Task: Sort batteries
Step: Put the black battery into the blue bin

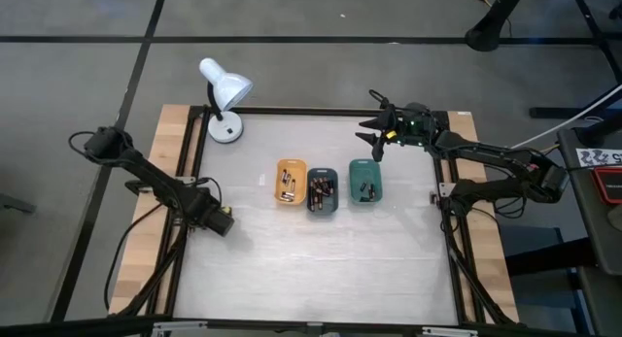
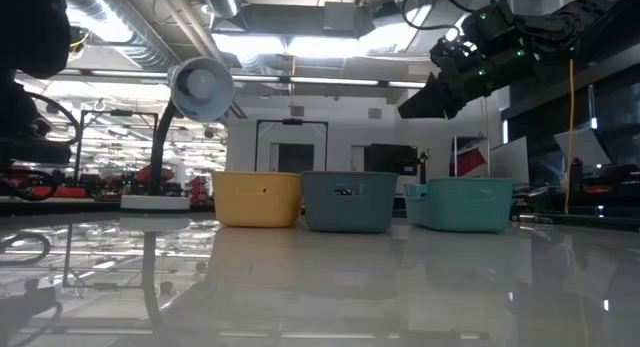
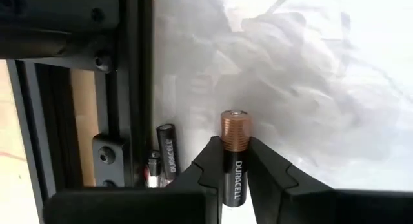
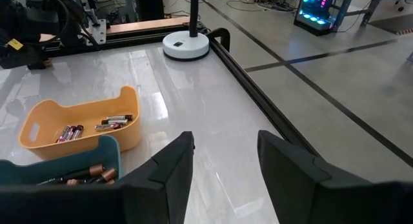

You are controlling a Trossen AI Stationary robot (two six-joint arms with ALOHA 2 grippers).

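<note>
Lying flat, pinched between the left gripper (image 3: pixel 233 179) at the table's left edge, a copper-topped battery (image 3: pixel 233 156) needs a firm, centred grip before being lifted straight up and carried to the trays, while the right gripper (image 4: pixel 222 166) hangs half open above the green tray (image 1: pixel 366 181).

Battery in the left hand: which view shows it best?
Left wrist view: the copper-topped battery lies flat, clamped between the left hand's fingers. The high view shows only that hand at the table's left edge, battery too small. Low and right wrist views don't show it.
</note>
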